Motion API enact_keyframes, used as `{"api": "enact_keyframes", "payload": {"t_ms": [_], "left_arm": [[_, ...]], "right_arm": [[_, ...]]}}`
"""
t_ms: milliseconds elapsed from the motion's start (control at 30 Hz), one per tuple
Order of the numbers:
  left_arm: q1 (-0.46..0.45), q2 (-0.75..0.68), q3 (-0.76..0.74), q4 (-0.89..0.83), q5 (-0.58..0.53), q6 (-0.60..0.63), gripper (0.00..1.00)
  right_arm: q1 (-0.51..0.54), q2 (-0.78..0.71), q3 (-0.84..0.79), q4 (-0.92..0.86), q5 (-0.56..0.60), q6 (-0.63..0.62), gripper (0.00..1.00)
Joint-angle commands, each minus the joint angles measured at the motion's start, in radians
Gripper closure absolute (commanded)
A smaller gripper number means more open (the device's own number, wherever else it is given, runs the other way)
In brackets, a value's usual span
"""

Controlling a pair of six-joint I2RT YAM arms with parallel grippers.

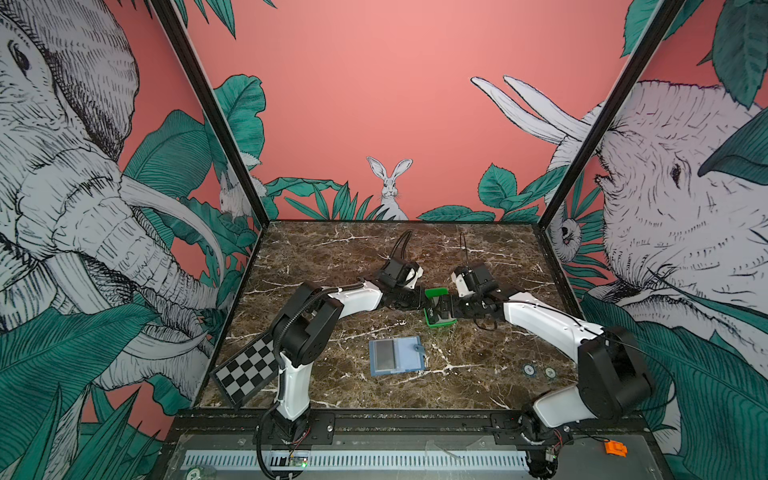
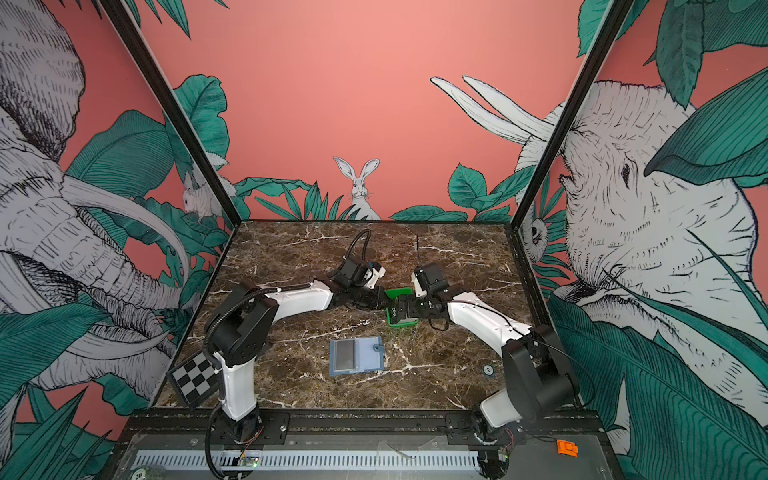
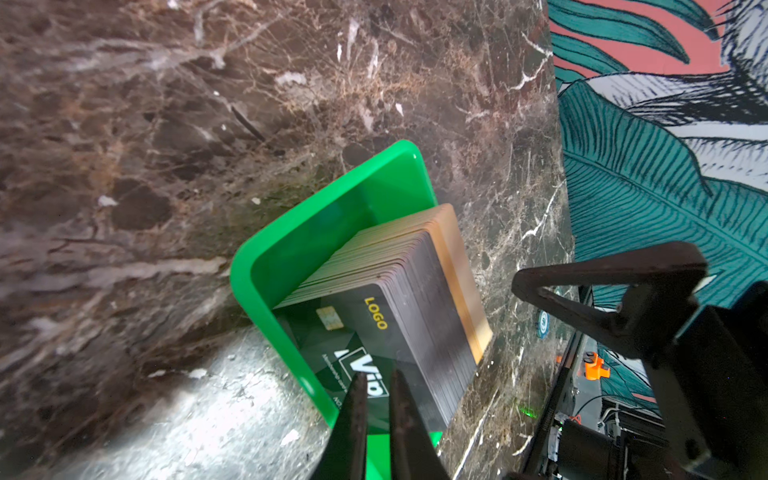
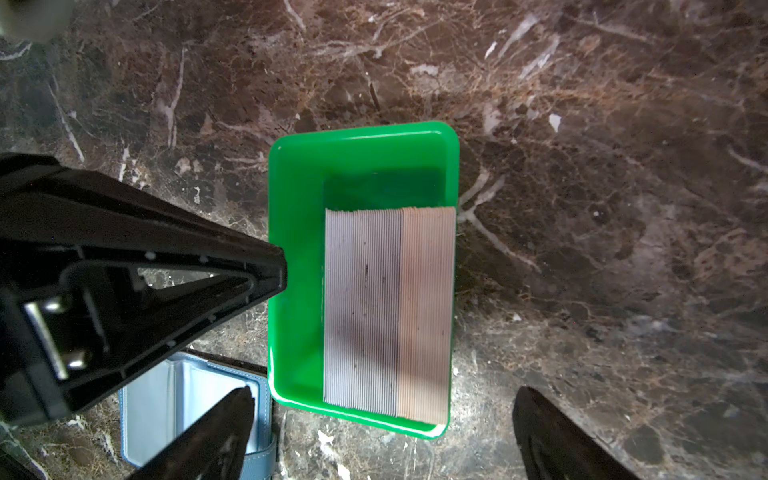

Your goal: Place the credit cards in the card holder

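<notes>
Green tray [image 4: 293, 199] held the credit cards [image 4: 386, 311] on edge, packed against one wall. My right gripper [image 4: 384, 392] hung over them, jaws wide apart. My left gripper [image 3: 378, 386] sat at the tray's wall, fingers nearly together. Apart from both, the card holder [image 1: 397, 356] lay open on the marble [image 1: 478, 257].

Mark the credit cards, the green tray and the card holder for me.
credit cards [image 4: 386, 311], right wrist view, on the stack's upturned edges.
green tray [image 4: 297, 332], right wrist view, on its bare inside beside the cards.
card holder [image 1: 409, 357], in a top view, on its plain blue panel.
</notes>
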Motion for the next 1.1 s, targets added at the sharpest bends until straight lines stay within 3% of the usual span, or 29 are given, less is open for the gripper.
{"api": "enact_keyframes", "payload": {"t_ms": [0,1067], "left_arm": [[0.001,0.001,0.001,-0.018,-0.016,0.007,0.86],[-0.001,0.048,0.025,-0.054,-0.014,0.014,0.88]], "right_arm": [[-0.005,0.023,0.014,0.011,0.008,-0.012,0.04],[-0.005,0.184,0.092,-0.014,0.035,-0.069,0.02]]}}
